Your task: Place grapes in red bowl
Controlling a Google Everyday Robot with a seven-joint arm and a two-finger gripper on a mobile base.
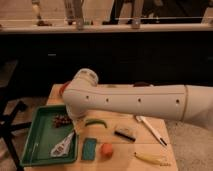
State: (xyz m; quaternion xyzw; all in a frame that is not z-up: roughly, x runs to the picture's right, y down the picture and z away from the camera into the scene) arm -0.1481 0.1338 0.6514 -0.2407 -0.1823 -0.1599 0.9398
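The grapes (pixel 62 120), a small dark reddish bunch, lie at the far right corner of the green tray (pixel 35 134). My white arm (pixel 130 102) reaches across the table from the right, and its rounded end hangs over that tray corner. My gripper (pixel 71 116) sits under that end, just right of and above the grapes, mostly hidden by the arm. Only a sliver of the red bowl (pixel 62 89) shows at the table's far left, behind the arm.
A white packet (pixel 64 145) lies in the tray. On the wooden table are a green pepper (pixel 96 123), a teal sponge (pixel 89 148), an orange ball (pixel 106 149), a black brush (pixel 125 133), a white-handled utensil (pixel 150 129) and a yellow item (pixel 151 158). A dark counter runs behind.
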